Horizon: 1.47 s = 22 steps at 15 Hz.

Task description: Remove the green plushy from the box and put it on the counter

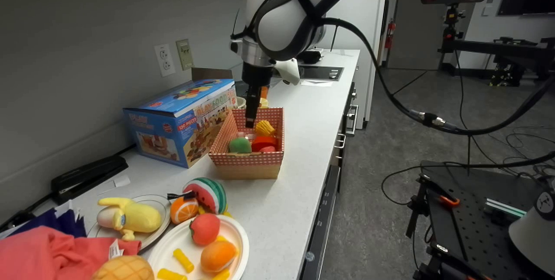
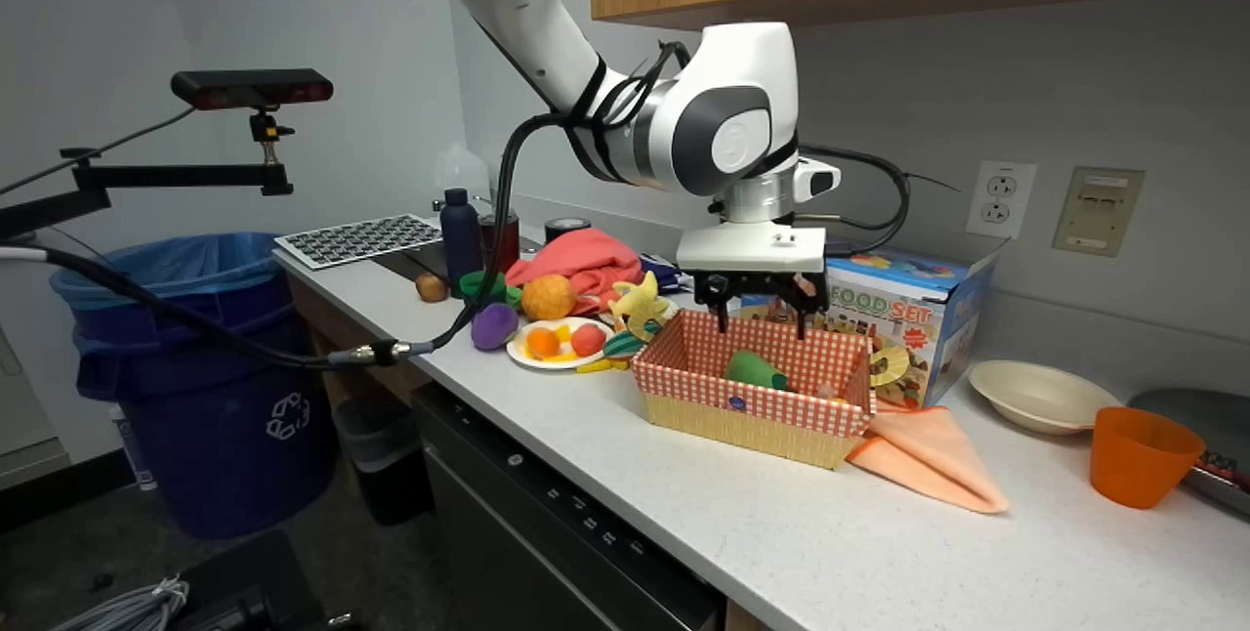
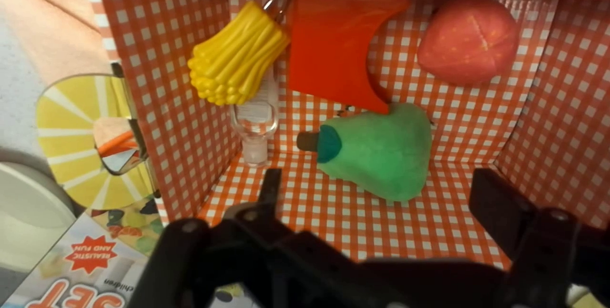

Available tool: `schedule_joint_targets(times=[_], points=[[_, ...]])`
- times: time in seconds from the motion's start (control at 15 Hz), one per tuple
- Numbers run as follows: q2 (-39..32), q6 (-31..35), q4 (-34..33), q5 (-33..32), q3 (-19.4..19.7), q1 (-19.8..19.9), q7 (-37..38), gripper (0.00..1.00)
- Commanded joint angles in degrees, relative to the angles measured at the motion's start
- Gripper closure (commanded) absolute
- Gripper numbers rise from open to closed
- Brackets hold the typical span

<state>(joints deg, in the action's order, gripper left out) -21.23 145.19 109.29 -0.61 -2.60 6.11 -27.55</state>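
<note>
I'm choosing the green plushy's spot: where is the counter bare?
Free counter: the strip between box and outer edge, and the gap between peach cloth and orange cup. Crowded: the wall side, with blue carton and coral cloth.

The box (image 1: 248, 170) stands on the counter (image 1: 305, 141), with the carton (image 1: 180, 117) between it and the wall (image 1: 86, 54). In the wrist view, the plushy (image 3: 376, 153) lies inside the box, right of the bottle (image 3: 256, 119). In an exterior view, the bowl (image 2: 1045, 399) and the cup (image 2: 1133, 467) stand right of the box.
</note>
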Motion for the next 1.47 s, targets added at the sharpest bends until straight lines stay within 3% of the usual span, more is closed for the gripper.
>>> schedule_joint_targets(times=[0.0,0.73,1.07,1.2,1.4], points=[[-2.1,1.3,-1.9,-2.3,1.0,-0.7,2.6,0.0],[-18.0,0.1,-17.8,-4.3,0.1,-1.8,7.0,0.0],[-22.1,-1.6,-20.0,-4.2,-0.1,-2.0,8.4,0.0],[-23.0,-1.6,-20.2,-4.7,0.4,-2.4,9.5,0.28],[-22.3,-1.5,-20.2,-5.7,1.3,-3.2,11.1,0.5]])
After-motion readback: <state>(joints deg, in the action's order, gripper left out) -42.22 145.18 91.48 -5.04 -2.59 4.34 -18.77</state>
